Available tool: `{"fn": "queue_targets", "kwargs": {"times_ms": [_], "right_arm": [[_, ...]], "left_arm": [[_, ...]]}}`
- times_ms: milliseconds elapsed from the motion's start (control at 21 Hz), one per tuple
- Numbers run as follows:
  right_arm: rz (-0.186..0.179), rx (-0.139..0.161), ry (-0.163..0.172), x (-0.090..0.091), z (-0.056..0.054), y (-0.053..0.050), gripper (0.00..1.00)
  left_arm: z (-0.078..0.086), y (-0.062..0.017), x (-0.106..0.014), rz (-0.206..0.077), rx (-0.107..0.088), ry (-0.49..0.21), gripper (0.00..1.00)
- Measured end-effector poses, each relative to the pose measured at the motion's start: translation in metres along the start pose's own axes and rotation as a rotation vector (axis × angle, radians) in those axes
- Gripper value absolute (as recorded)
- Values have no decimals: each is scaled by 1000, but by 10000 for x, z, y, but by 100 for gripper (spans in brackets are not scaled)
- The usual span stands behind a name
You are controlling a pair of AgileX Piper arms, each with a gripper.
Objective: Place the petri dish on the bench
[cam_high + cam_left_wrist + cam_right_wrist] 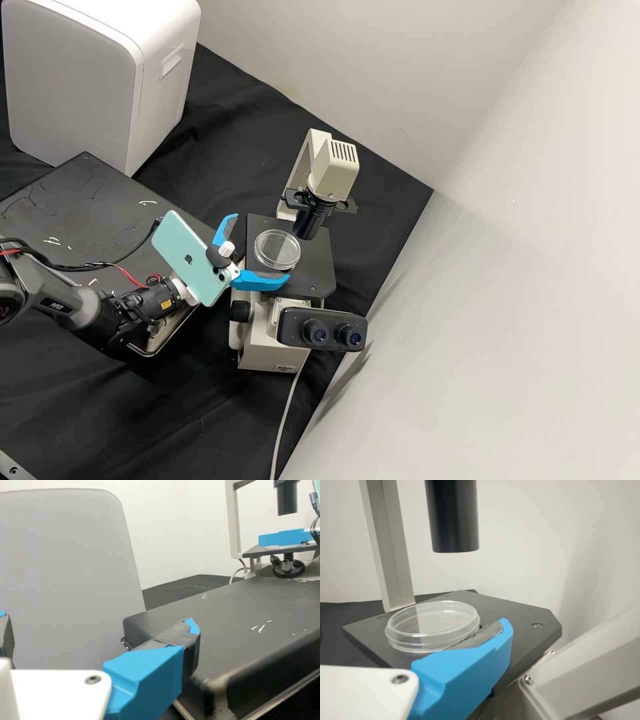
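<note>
Petri dish (pixel 277 249) on the microscope (pixel 267 333) stage (pixel 320 267), R gripper (pixel 260 248) spread at it.

High view: 1 arm in from the left w/ a mint phone (pixel 190 257) on its wrist. The right wrist view matches, so it's the R arm. Its 2 blue fingers are apart, not clamped, dish at the mouth of the gap. Right wrist view adds: 1 finger just beside the dish wall (touching or not, can't tell), dish under the black lens tube (pixel 452 515). Left wrist view: L gripper (pixel 97 622), 2 fingers wide apart, at the edge of a black plate (pixel 240 625), w/ a white cabinet (pixel 65 570) behind and the stage far off. Count: 1 dish, 1 microscope w/ 2 eyepieces (pixel 331 332), 1 cabinet, 1 plate, on the black bench (pixel 233 140).
</note>
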Motion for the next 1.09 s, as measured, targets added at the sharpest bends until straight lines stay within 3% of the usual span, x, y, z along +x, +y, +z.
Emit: {"fn": "queue_targets", "kwargs": {"times_ms": [333, 809, 1095], "right_arm": [[-24, 0, -5, 148, 18, -70, 100], [-46, -68, -4, 325, 50, -185, 100], [-39, -71, -7, 328, 63, -165, 100]], "left_arm": [[1, -29, 13, -15, 14, 5, 100], [6, -49, 19, -24, 23, 6, 100], [2, -61, 27, -30, 30, 11, 100]]}}
